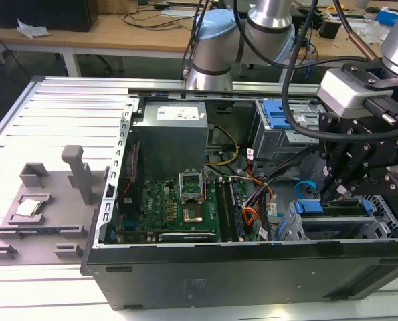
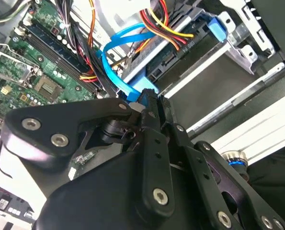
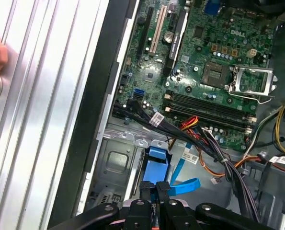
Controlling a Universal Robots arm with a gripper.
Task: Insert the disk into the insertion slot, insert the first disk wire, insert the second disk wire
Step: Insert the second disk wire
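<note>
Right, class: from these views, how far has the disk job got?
Done, it seems: the disk sits inside the metal cage, its blue bar at the opening. In hand: the hand is shut on the end of the blue cable, close to the disk's connector edge. Left: that plug does not look pushed home yet, and whether the red-and-yellow wires are plugged in cannot be told.

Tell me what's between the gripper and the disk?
Just the blue wire, its plug pinched in the gripper near the disk, in the second wrist view.
</note>
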